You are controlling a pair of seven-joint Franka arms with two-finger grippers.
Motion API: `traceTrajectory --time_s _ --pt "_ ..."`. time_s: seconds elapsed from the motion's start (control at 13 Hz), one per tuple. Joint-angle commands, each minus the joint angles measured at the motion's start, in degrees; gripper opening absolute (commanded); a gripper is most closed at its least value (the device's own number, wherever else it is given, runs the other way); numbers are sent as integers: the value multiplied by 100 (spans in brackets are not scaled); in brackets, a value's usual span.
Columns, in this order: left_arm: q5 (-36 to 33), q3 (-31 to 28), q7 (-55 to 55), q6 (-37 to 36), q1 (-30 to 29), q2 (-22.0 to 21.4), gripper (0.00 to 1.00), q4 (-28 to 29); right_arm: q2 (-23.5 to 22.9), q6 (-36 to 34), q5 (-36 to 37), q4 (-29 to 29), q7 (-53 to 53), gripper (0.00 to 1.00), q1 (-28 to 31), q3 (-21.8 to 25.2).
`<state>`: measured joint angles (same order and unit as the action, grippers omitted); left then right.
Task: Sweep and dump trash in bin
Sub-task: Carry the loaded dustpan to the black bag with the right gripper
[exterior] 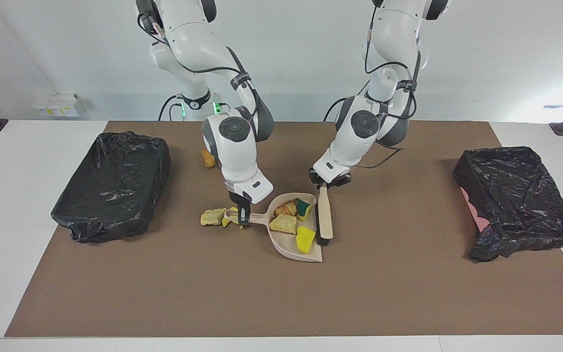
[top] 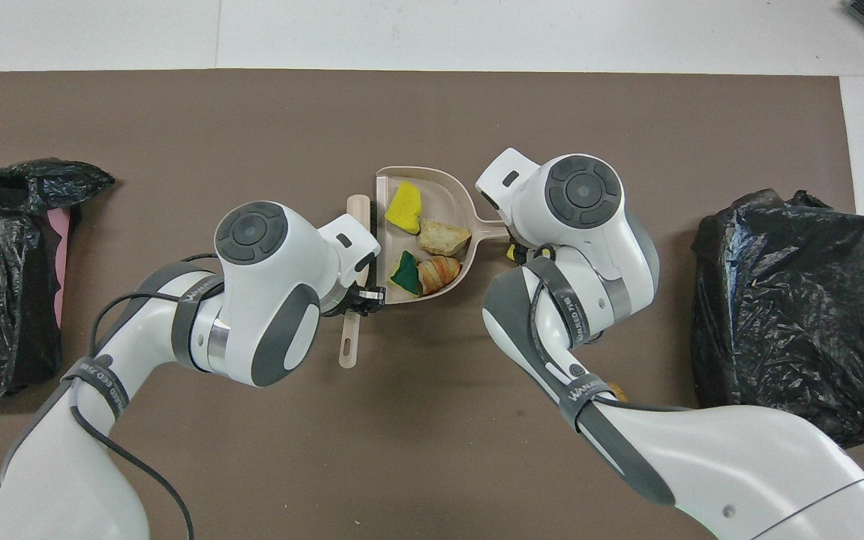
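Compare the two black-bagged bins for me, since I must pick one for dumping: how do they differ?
The black-bagged bin at the right arm's end shows only black plastic; the black-bagged bin at the left arm's end shows a pink patch on its side. The beige dustpan lies somewhat closer to the first. Both sit at the brown mat's ends.

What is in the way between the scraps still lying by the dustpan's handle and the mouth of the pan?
The dustpan itself. Two scraps lie beside its handle, where the right gripper grips it, while the pan's mouth faces the brush in the left gripper. The handle, gripper and closed back wall stand between.
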<state>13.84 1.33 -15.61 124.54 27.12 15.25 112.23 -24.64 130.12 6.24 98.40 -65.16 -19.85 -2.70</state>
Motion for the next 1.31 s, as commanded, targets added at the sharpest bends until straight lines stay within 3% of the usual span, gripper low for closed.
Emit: traceTrajectory --time_s 0.0,0.39,0.54,0.85,1.0,1.23 --pt "-83 16 5 -122 -425 -22 0 18 -15 -109 132 -58 -85 0 51 -64" --pt "-522 16 -396 -790 -490 -530 0 193 -6 -127 123 -67 -67 0 77 -64" --pt "-882 16 -1126 -703 -26 -881 0 736 29 -136 123 -67 -49 0 112 -64" --pt "-892 25 -2005 -125 819 -1654 0 1993 38 -145 106 -67 -41 0 148 -64" --pt "-892 25 -2349 26 1223 -2050 0 2547 265 -206 36 -58 -32 0 375 -64" --pt "-892 78 -3245 404 1865 -2446 0 3050 801 -916 1 -40 -346 0 1007 -81"
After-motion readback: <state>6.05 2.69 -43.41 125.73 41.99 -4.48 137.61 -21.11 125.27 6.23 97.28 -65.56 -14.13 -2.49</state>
